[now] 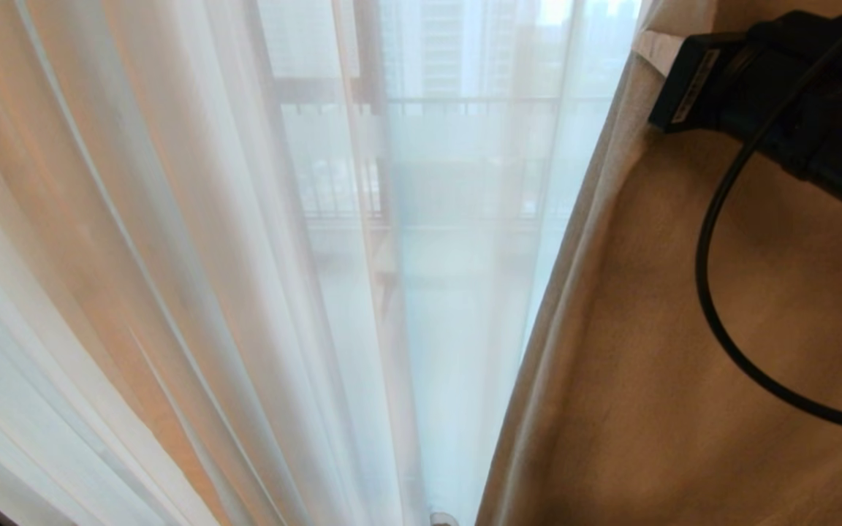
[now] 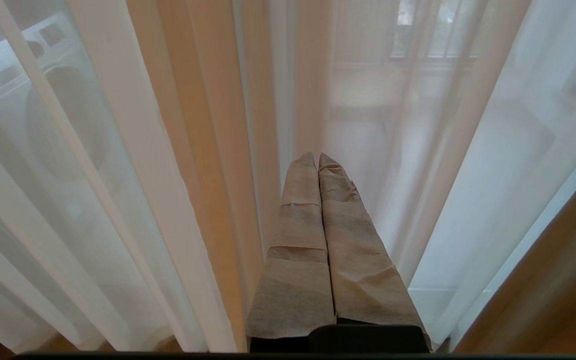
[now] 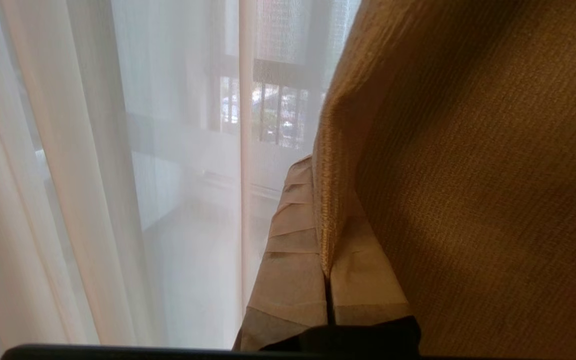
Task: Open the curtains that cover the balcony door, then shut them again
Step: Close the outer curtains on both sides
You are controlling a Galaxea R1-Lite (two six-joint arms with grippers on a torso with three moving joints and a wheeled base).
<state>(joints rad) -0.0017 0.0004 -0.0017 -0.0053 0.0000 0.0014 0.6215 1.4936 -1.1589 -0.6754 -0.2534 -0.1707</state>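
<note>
Presently: right gripper pinching thick cream-beige woven curtain by its hemmed edge.
Thin white sheer layer hangs across the black-framed glass balcony door; left gripper jaws pressed together, empty, before sheer.

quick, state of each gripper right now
left gripper: shut, holding nothing.
right gripper: shut on the thick cream-beige woven curtain edge.

The sheer white layer veiled the balcony railing and the buildings behind it to pale outlines. In the head view the picture's edge cut off the right arm and its cable. The thick beige curtain hid one finger of the right gripper.
</note>
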